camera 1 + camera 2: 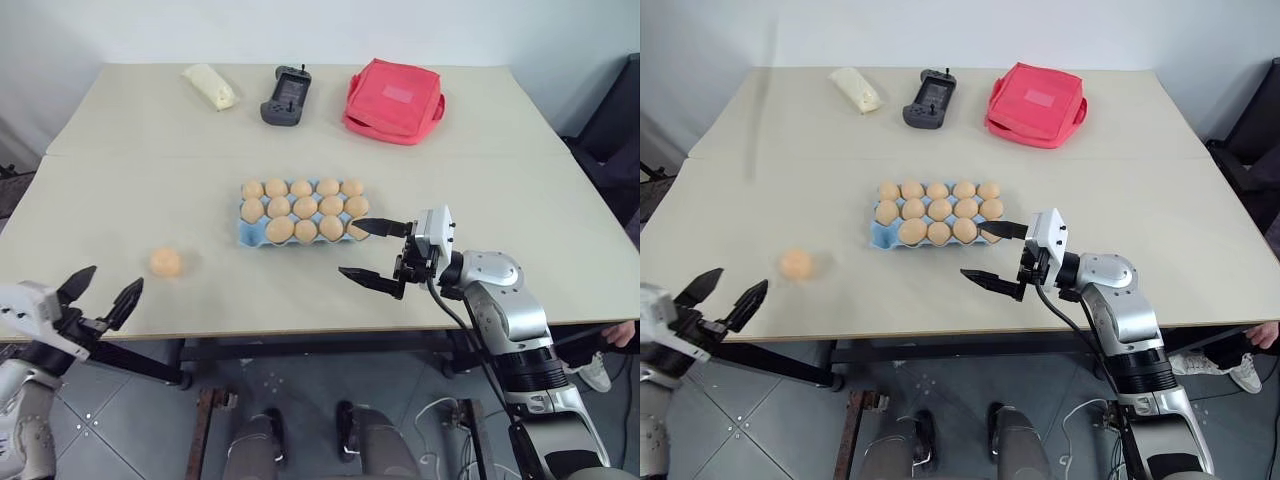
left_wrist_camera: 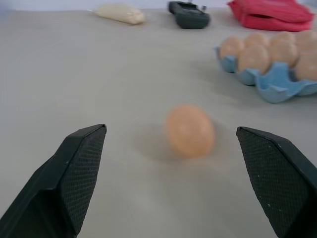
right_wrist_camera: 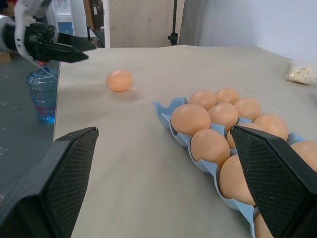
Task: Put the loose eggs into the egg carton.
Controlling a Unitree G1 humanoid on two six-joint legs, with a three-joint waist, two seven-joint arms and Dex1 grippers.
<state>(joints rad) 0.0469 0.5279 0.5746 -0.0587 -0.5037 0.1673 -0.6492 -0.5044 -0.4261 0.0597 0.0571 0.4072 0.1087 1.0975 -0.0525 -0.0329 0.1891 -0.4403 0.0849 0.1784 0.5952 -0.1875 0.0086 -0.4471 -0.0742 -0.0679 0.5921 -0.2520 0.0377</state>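
One loose egg (image 1: 166, 262) lies on the beige table, left of the light blue egg carton (image 1: 246, 236). Tan eggs fill most of the carton's cups; its front-left corner cup stands empty. My left gripper (image 1: 108, 282) is open at the table's front-left edge, pointing at the egg, which sits a little ahead between the two fingers (image 2: 74, 168) in the left wrist view. My right gripper (image 1: 350, 247) is open and holds nothing, pointing left by the carton's front-right corner. From the right wrist the egg (image 3: 119, 80) and carton (image 3: 167, 110) both show.
At the table's far side lie a red pouch (image 1: 393, 100), a black handheld controller (image 1: 285, 97) and a pale bag (image 1: 210, 86). A blue water bottle (image 3: 43, 94) stands on the floor beyond the table's left edge.
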